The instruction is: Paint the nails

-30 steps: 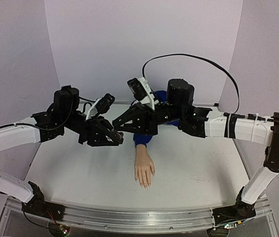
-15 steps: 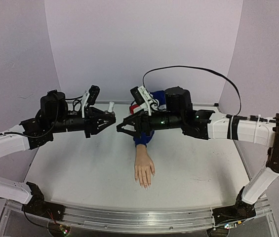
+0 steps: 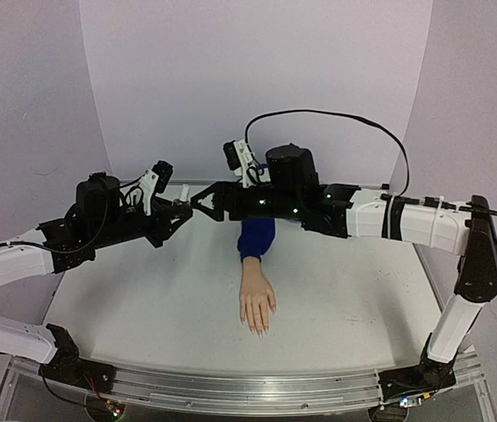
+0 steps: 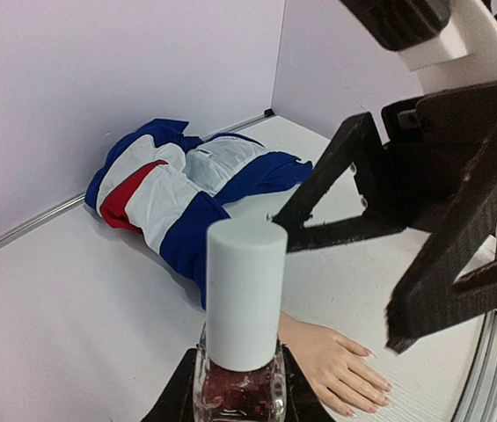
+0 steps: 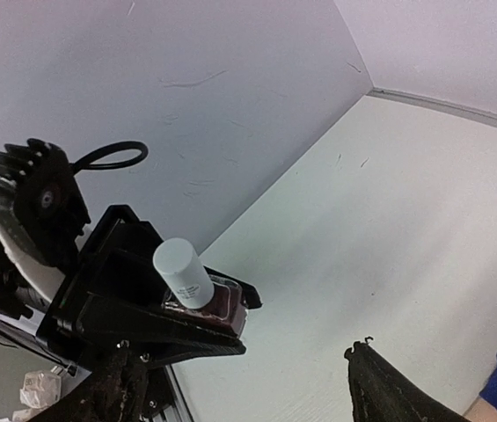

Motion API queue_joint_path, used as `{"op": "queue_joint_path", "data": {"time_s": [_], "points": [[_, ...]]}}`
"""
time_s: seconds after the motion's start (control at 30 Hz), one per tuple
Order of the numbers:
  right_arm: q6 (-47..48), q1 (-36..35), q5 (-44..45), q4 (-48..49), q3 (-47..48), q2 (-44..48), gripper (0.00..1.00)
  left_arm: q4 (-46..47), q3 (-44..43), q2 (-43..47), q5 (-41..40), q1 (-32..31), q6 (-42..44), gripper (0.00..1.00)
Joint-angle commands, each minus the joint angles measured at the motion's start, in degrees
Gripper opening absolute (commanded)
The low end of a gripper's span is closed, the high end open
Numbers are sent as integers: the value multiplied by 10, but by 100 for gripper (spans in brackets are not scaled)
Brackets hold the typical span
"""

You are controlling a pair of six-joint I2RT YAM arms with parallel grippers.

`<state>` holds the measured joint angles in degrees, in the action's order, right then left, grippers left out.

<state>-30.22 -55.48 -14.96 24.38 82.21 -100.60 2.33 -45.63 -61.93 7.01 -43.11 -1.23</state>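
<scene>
My left gripper [image 4: 239, 397] is shut on a small dark-red polish bottle [image 4: 238, 385] with a white cap [image 4: 246, 294], held above the table at the back left [image 3: 184, 195]. My right gripper [image 3: 202, 204] is open, its dark fingers [image 4: 340, 180] spread just beyond the cap and apart from it. In the right wrist view the bottle [image 5: 202, 294] lies ahead of the gripper [image 5: 248, 387], whose jaws hold nothing. The mannequin hand [image 3: 257, 303] lies palm down at mid-table in a blue sleeve [image 3: 255, 236]. Its nails [image 4: 373, 387] look pale pinkish.
The sleeve belongs to a blue, white and red jacket [image 4: 178, 180] bunched against the back wall. A black cable [image 3: 336, 119] loops above the right arm. The metal rail [image 3: 230, 387] runs along the near edge, and walls close in the left, back and right.
My right gripper has opened and moved up and to the left. The left gripper has drawn back to the left with the bottle, which now has its cap towards the right gripper.
</scene>
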Motion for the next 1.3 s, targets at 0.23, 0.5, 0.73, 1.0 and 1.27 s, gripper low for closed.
{"op": "queue_joint_path", "data": {"time_s": [0.23, 0.5, 0.73, 1.0, 1.27], "points": [[-41, -22, 51, 9, 82, -51, 55, 21, -2, -4, -6, 0, 9, 0], [-28, -23, 63, 10, 97, -48, 62, 20, -8, -19, 10, 0, 6, 0], [-25, -23, 65, 10, 118, -66, 49, 17, -17, -25, 22, 0, -3, 0], [-26, -22, 44, 11, 133, -89, 27, 16, -23, -29, 33, 0, -23, 0], [-1, -8, -17, 38, 77, -50, 4, 16, -37, -32, 137, 0, -32, 0]]}}
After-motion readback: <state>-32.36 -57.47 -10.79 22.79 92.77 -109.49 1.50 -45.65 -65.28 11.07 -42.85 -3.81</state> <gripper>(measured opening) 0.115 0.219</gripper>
